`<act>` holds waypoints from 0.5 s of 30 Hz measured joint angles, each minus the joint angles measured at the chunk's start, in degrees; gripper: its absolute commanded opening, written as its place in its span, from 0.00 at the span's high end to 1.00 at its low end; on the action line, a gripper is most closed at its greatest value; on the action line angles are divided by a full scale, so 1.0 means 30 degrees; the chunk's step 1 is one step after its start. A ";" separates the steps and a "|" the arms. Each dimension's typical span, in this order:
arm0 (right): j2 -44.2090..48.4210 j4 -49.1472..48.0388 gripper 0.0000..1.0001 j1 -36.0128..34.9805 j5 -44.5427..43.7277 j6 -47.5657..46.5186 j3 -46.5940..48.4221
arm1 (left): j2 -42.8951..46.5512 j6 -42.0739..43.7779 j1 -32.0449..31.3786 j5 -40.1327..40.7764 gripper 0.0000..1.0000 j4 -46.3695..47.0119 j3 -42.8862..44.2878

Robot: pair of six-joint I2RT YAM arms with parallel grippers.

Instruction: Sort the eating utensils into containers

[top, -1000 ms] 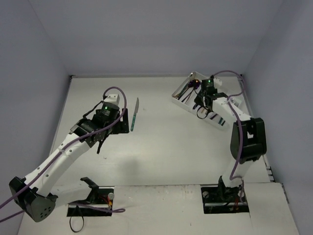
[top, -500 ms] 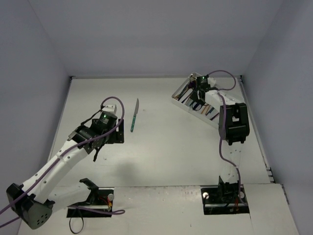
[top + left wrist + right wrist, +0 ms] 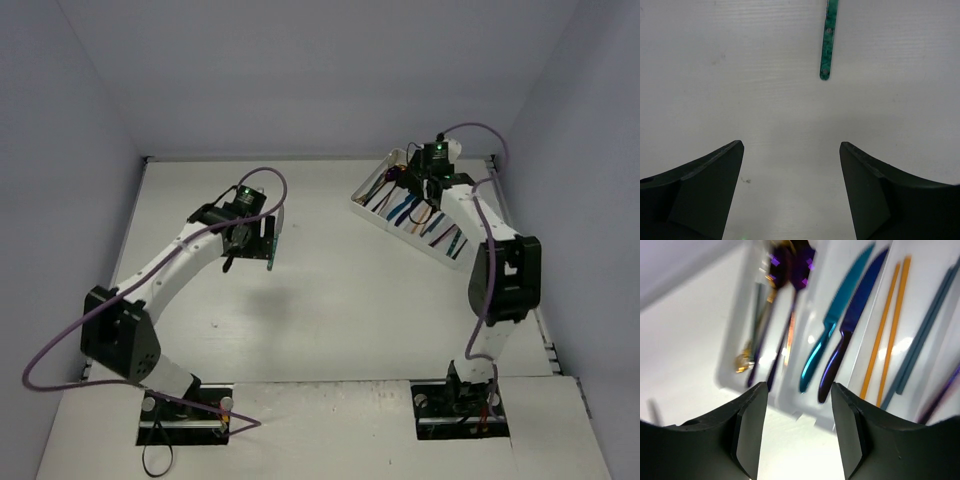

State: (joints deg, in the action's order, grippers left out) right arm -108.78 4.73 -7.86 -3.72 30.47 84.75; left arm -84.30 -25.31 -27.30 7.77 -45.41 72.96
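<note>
Worktop (image 3: 330,300) of pale white carries everything. Toward its far-left part the left gripper (image 3: 791,145) stands with its jaws wide and nothing between them. The teal knife (image 3: 828,40) lies flat on the bare surface just ahead of the fingertips, apart from them.

In the far-right corner sits the white cutlery tray (image 3: 358,204), set at a slant to the edges. The right gripper (image 3: 797,387) hangs over its left end with its fingers parted and empty.

Below it, going left to right by compartment:
- what look like purple spoons (image 3: 795,260), blurred
- a bright blue knife (image 3: 840,310) beside a dark purple knife (image 3: 852,320)
- a pair of orange chopsticks (image 3: 887,330)
- grey-blue chopsticks (image 3: 927,335)
</note>
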 measured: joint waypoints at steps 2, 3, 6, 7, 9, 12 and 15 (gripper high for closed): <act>0.2225 -0.0038 0.45 0.0000 0.0078 -0.0358 -0.0613 | -0.1618 0.0304 0.0362 -0.0161 0.28 0.0289 0.1085; 0.3482 -0.0104 0.45 -0.0005 0.0083 -0.0524 -0.1007 | -0.2586 0.0432 0.0519 -0.0241 0.29 0.0440 0.1687; 0.7016 -0.0167 0.44 -0.0020 0.0095 -0.0967 -0.2226 | -0.5382 0.0768 0.0953 -0.0635 0.31 0.0830 0.3358; 0.8005 -0.0114 0.44 -0.0017 0.0098 -0.1107 -0.2572 | -0.6233 0.0830 0.1071 -0.0787 0.32 0.0968 0.3827; 0.9687 -0.0237 0.43 -0.0015 0.0166 -0.1350 -0.3308 | -0.7944 0.0919 0.1293 -0.1160 0.34 0.0881 0.4853; 1.1704 0.0111 0.43 -0.0015 0.0434 -0.1414 -0.5189 | -1.0383 0.1066 0.1474 -0.1573 0.37 0.1064 0.6638; 1.2804 0.0633 0.43 -0.0015 0.0733 -0.1344 -0.6778 | -1.2005 0.1211 0.1538 -0.1932 0.39 0.1136 0.7710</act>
State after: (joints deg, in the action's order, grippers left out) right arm -70.37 6.63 -7.90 -1.52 26.44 64.42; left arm -120.31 -21.67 -22.68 1.97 -42.00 96.09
